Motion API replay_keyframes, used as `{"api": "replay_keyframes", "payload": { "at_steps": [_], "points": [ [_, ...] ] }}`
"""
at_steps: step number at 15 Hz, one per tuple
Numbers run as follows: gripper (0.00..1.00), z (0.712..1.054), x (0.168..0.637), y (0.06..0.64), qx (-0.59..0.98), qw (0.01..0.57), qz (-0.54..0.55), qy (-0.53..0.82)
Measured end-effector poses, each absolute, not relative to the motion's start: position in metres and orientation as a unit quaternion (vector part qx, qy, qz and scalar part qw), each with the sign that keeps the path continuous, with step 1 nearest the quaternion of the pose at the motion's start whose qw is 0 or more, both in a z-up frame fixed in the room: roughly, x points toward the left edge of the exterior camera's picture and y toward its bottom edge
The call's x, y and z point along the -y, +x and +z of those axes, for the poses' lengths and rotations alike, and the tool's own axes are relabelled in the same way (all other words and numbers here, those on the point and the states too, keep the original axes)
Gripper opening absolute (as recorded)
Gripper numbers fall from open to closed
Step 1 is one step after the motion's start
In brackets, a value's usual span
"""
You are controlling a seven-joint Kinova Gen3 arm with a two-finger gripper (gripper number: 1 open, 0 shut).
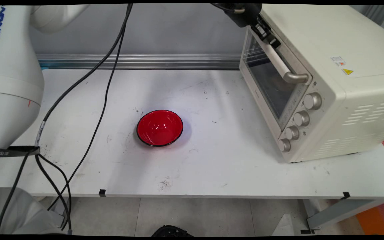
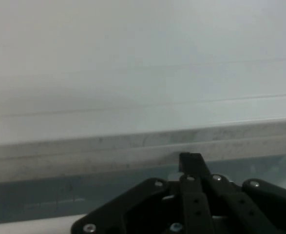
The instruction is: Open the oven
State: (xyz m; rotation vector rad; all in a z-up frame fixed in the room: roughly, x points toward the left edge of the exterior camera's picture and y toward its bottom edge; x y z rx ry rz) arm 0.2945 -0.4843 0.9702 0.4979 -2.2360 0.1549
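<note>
Main view: claw (image 1: 268, 37) closed, at oven handle (image 1: 282, 66) but not gripping it, red bowl (image 1: 159, 128) well apart.

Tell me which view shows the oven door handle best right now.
The main view: the oven door handle runs in plain sight along the oven door's top, with the gripper at its far end. The hand view shows only pale oven surfaces close up, no clear handle.

White surface (image 1: 212, 166), scuffed with dark marks. Red bowl (image 1: 159, 128) with black rim sits upright near its centre. Cream toaster oven (image 1: 332, 83) stands on the right side, angled, door shut, well apart from the bowl.
</note>
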Motion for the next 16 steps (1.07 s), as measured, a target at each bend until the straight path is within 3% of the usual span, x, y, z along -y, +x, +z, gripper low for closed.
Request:
{"api": "replay_keyframes", "payload": {
  "at_steps": [16],
  "points": [
    [0.0,0.957,0.46,0.328,0.897,0.393,0.059,0.192]
  ]
}}
